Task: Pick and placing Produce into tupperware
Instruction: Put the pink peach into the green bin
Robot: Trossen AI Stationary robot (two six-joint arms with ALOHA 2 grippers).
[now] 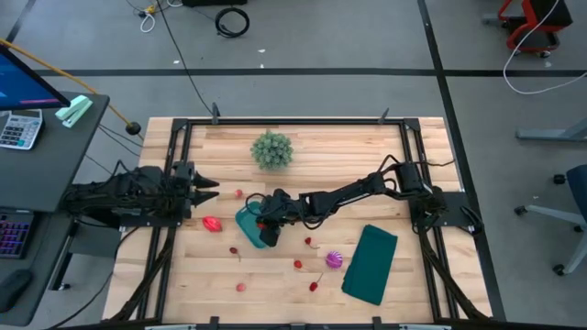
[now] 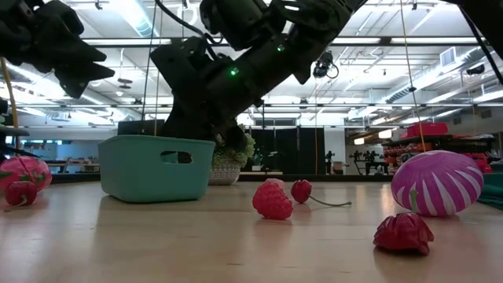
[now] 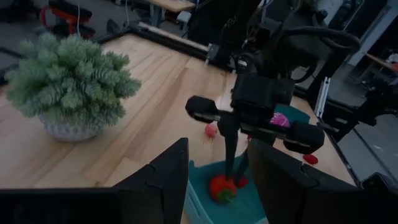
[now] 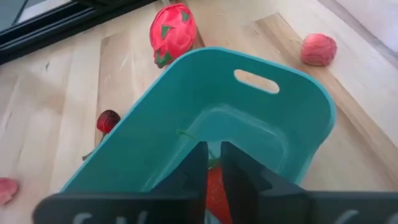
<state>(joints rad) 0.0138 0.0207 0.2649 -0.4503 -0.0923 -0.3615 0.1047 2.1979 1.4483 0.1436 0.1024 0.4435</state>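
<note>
The teal tub (image 1: 246,223) (image 2: 153,167) sits mid-table. My right gripper (image 1: 266,226) (image 4: 213,163) reaches down into it from the right, shut on a red piece of produce (image 3: 219,186). My left gripper (image 1: 209,189) (image 3: 217,146) hangs open above the table left of the tub, touching nothing. Loose produce lies on the wood around the tub: a red dragon fruit (image 1: 212,224) (image 4: 173,26), a peach (image 1: 238,193) (image 4: 318,49), cherries (image 1: 233,250) (image 4: 107,119), a raspberry (image 2: 273,200), a strawberry (image 2: 402,233) and the larger purple striped piece (image 1: 334,259) (image 2: 437,182). My right gripper pinches a red, green-leafed piece (image 4: 214,186) between its two fingers (image 3: 228,146), coming from above and pointing down into the tub. The piece sits low inside the tub; whether it rests on the tub floor cannot be told.
A spiky green plant in a pale pot (image 1: 272,149) (image 3: 71,81) stands toward the far edge. A flat dark-green slab (image 1: 370,264) lies at the near right. Bare wood shows along the near left and far right of the table (image 1: 183,275).
</note>
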